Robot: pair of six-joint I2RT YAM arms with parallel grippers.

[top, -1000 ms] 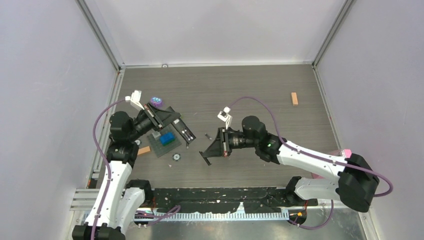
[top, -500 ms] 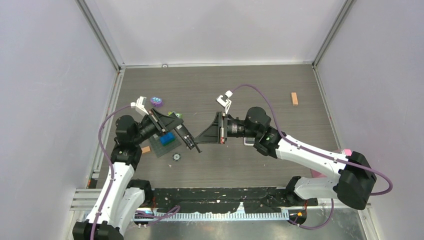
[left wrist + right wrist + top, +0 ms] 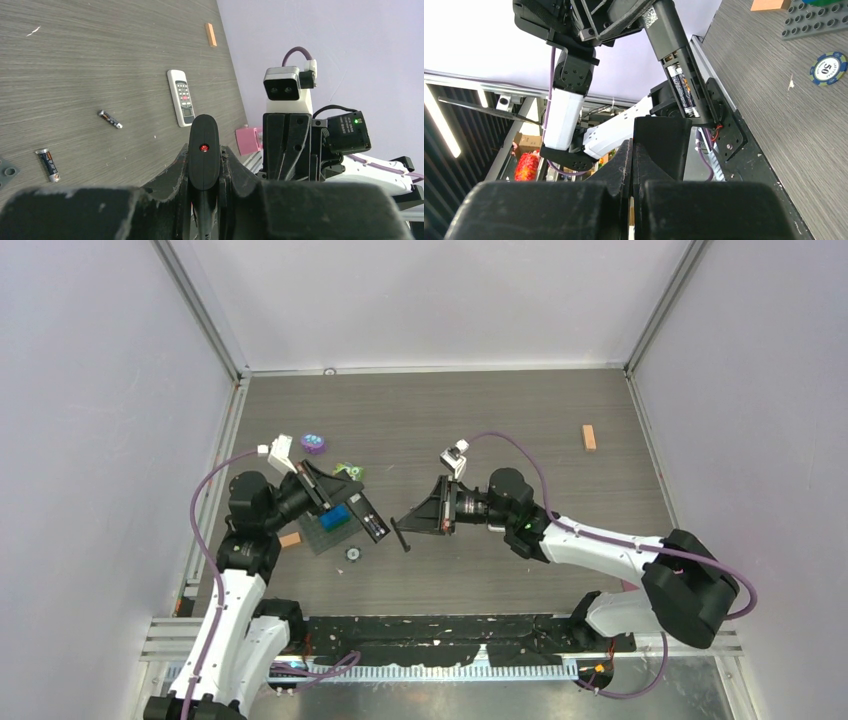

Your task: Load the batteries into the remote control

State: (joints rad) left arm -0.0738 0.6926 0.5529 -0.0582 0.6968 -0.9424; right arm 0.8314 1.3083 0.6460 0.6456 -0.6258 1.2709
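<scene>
Clamping shut on a black remote [image 3: 203, 132], the left gripper [image 3: 204, 159] presents its open bay; two batteries [image 3: 682, 86] sit inside, just beyond the right gripper [image 3: 632, 148]; that one pinches a flat cover [image 3: 662, 146], apparently; next, probably, aligning and sliding it on.

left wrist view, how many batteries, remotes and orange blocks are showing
batteries: 2, both loose on the table
remotes: 2, the white remote on the table and the black remote held in the left fingers
orange block: 1
total: 5
</scene>
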